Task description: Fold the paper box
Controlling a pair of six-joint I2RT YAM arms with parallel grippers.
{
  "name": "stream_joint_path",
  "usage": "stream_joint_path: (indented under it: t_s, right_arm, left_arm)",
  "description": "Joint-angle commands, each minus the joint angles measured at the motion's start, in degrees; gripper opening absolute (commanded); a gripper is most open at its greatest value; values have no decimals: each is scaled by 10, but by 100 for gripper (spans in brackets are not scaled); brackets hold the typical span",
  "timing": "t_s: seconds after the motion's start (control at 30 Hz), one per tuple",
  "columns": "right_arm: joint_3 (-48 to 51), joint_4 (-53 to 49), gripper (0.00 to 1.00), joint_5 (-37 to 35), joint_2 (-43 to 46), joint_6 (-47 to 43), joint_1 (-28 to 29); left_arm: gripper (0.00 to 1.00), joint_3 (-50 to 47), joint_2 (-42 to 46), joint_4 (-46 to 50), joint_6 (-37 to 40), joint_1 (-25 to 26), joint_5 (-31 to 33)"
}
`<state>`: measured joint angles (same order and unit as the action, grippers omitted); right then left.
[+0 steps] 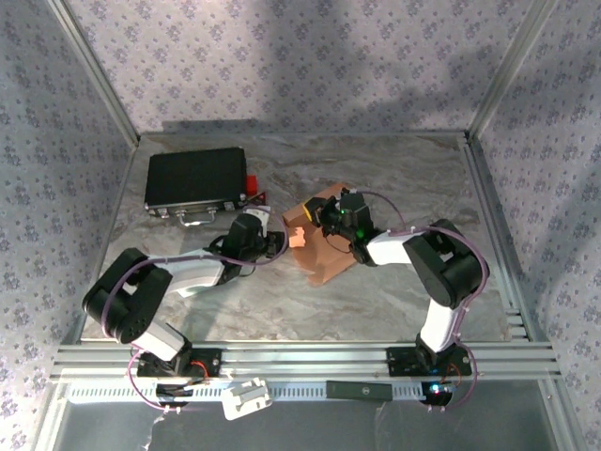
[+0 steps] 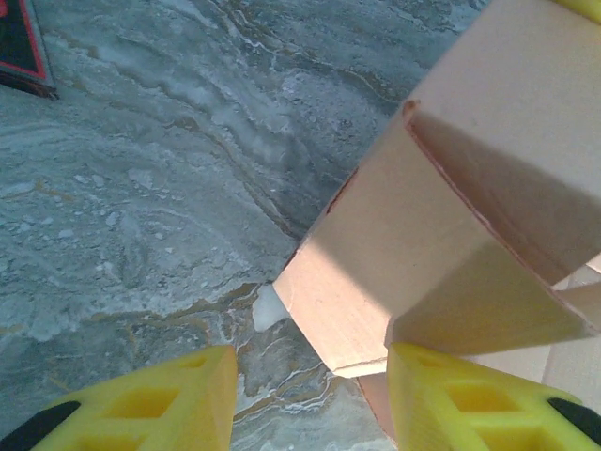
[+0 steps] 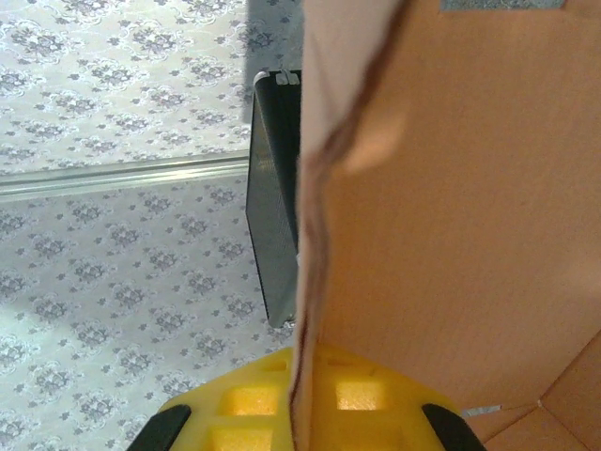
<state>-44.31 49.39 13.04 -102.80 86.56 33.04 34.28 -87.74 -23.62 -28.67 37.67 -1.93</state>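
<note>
The brown paper box lies partly folded in the middle of the table, one wall raised. My right gripper is at its far side. In the right wrist view that gripper is shut on the thin edge of an upright cardboard wall. My left gripper is at the box's left side. In the left wrist view its yellow fingers stand apart, open. A corner of a box flap pokes down between them, close to the right finger.
A black case with a handle and a red tab lies at the back left; its end stands just beyond the box wall. Metal frame rails and patterned walls enclose the marbled table.
</note>
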Motion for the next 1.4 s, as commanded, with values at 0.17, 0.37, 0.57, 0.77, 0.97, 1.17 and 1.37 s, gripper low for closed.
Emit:
stream_joint_path:
  t_s: [0.17,0.37,0.57,0.77,0.97,1.17,1.37]
  right_arm:
    - [12,40,0,-9,-2,-5,0]
    - [36,96,0,-16,-12,-37,3]
    - [57,160,0,-13,-41,-47,1]
    - [56,175,0,-11,-60,-44,0]
    - [56,178,0,-10,-61,-40,0]
    - [57,174,0,-8,-53,-37,-2]
    - [52,169,0,-4,-50,-32,-7]
  left_arm:
    - [47,-9,-13,-60,-6,30,53]
    - [48,-14,-24,-70,-14,49,100]
    - [48,-20,-38,-79,-22,59,131]
    - [48,-21,-53,-95,-28,75,154]
    - [49,-35,-56,-129,-33,90,176]
    - [54,-64,-38,-190,-28,90,149]
    - [66,-69,-28,-192,-25,89,125]
